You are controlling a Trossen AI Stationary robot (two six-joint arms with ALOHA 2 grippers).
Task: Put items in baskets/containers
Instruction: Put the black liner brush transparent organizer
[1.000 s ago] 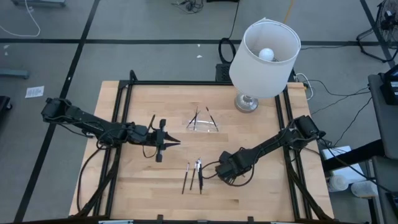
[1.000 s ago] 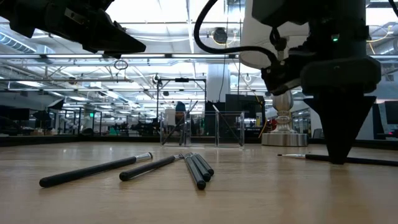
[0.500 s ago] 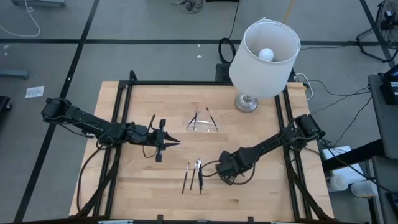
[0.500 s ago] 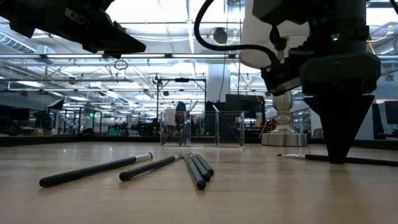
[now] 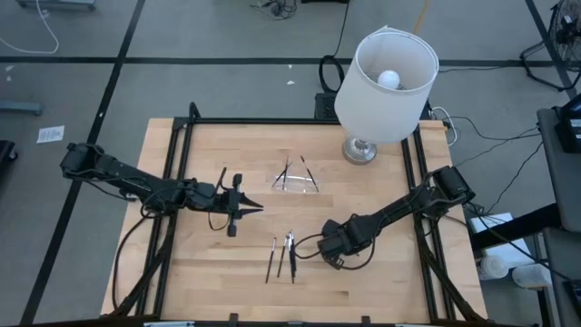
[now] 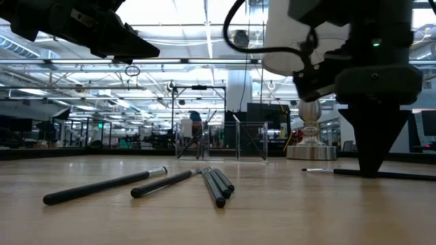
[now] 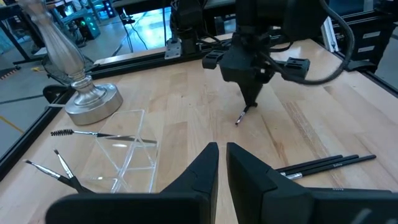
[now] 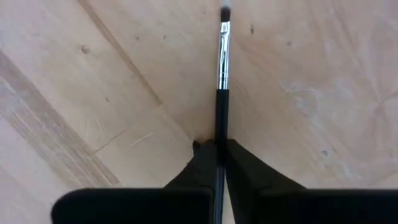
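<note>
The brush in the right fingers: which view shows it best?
The right wrist view: the brush fills it, handle between shut fingers, bristle tip clear. Left wrist view shows it small under the right gripper; low view, lying flat; high view barely.

Brush point(image 8: 220, 93) handle hidden between right gripper point(image 8: 217, 152) fingers, lower end cut by frame edge. Tray point(image 5: 297, 179) contents small but visible from above.

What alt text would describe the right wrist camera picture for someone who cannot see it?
The right end effector is shut on a thin brush with a dark handle and silvery collar, pinched between its two dark fingers. The brush lies along the pale wooden table, its small tip pointing away from the camera.
</note>
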